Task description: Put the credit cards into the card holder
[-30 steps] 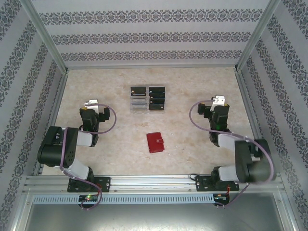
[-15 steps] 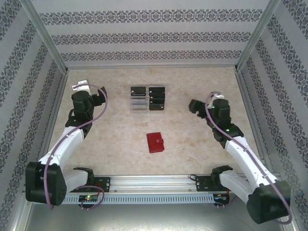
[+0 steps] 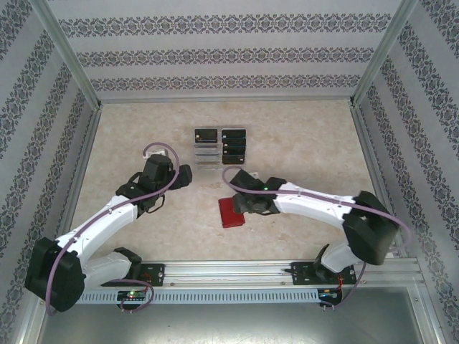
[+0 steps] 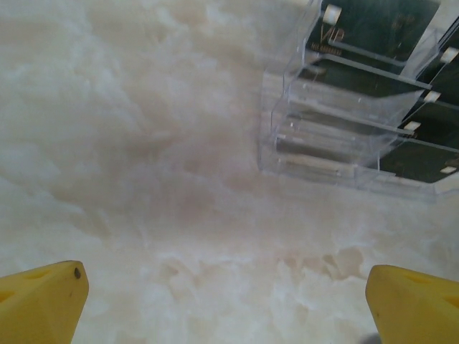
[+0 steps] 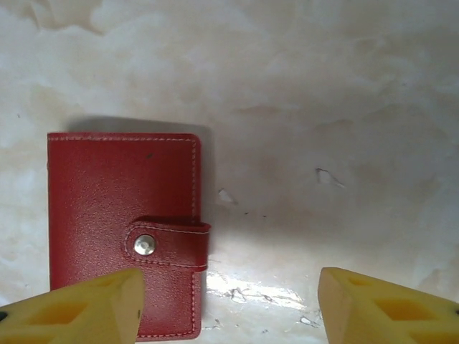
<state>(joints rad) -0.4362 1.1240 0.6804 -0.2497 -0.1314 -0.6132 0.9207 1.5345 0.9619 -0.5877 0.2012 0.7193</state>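
The card holder (image 3: 228, 214) is a closed red wallet with its snap tab fastened, lying flat in the middle of the table. My right gripper (image 3: 242, 203) hovers just over its right side. In the right wrist view the card holder (image 5: 115, 208) sits at the left and my right gripper (image 5: 229, 308) is open, its left finger (image 5: 86, 308) over the wallet's lower part, the gap above the wallet's right edge and bare table. Several black credit cards (image 3: 233, 143) stand in a clear rack (image 3: 208, 158) behind. My left gripper (image 3: 182, 175) is open, left of the rack; the credit cards (image 4: 358, 79) show at upper right.
Metal frame posts and patterned walls close the table on three sides. The clear rack (image 4: 337, 143) stands just ahead and right of my left gripper (image 4: 229, 308). Bare marble-patterned tabletop (image 3: 301, 136) lies to the right and left of the rack.
Both arms have swung in from the sides toward the centre. The right gripper has reached left over the card holder; the left gripper has moved right, toward the rack.
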